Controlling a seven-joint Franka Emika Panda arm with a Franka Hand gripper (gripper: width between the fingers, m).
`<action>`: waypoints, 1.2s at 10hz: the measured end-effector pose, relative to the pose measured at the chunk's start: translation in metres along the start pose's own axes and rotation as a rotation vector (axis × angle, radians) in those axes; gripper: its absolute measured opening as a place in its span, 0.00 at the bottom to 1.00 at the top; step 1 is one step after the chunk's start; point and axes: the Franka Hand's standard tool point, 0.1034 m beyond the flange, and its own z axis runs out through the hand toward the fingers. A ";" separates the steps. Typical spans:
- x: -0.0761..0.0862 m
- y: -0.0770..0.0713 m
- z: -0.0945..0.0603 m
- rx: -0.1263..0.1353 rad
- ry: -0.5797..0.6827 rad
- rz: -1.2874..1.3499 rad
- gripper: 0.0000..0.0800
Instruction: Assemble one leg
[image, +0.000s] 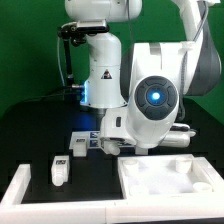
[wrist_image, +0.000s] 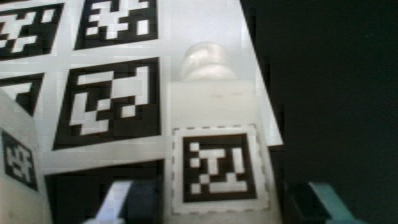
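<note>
In the wrist view my gripper (wrist_image: 226, 205) is closed. Its fingertips (wrist_image: 125, 203) grip a long white leg (wrist_image: 217, 120) that carries a black-and-white tag. The leg ends in a rounded stub (wrist_image: 208, 60). In the exterior view the arm's own body hides the gripper and this leg. Another white leg (image: 60, 170) with a tag lies on the black table at the exterior view's left. The white square tabletop (image: 165, 180) lies at the front right.
The marker board (wrist_image: 98, 95) with several tags lies beside the leg in the gripper; it also shows in the exterior view (image: 82, 143). A white angled rail (image: 15, 185) stands at the front left. The robot base (image: 100, 70) stands behind.
</note>
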 end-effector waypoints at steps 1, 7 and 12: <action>0.000 -0.001 -0.003 0.000 -0.001 -0.003 0.36; -0.013 -0.009 -0.132 0.085 0.333 -0.107 0.36; -0.015 -0.014 -0.166 0.100 0.642 -0.121 0.36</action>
